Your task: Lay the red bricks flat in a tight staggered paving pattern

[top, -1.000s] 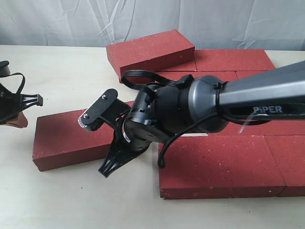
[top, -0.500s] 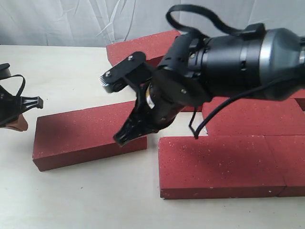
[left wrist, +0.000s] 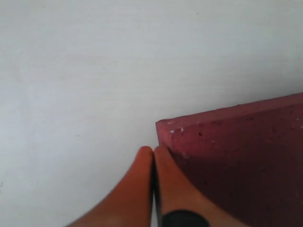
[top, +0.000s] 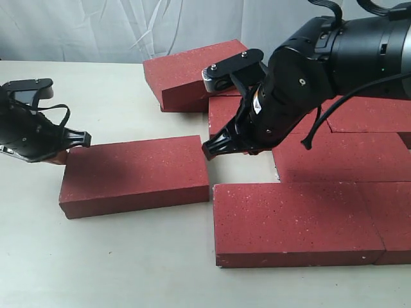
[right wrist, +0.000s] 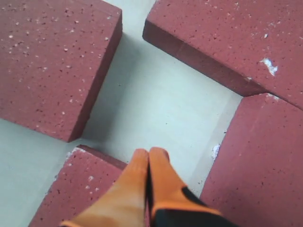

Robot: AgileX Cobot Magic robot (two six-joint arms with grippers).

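Several red bricks lie flat on the table. A loose brick [top: 135, 174] sits left of the paved group, its right end close to the front-row brick [top: 295, 221]. My left gripper [top: 59, 156] is shut and empty, its tips [left wrist: 154, 151] against that loose brick's left end corner [left wrist: 236, 161]. My right gripper [top: 215, 149] is shut and empty, hovering over the bare gap [right wrist: 161, 109] between bricks. One brick [right wrist: 227, 42] beside that gap has a small white chip [right wrist: 268, 65]. An angled brick [top: 199, 69] lies at the back.
More pavers form rows at the right [top: 340, 157], reaching the picture's right edge. A white cloth backdrop [top: 96, 29] hangs behind the table. Bare tabletop [top: 96, 256] shows at the front left.
The loose brick has slid right and squared up toward the paved group. My left gripper has moved right to its left end. My right arm has lifted and drawn back right.
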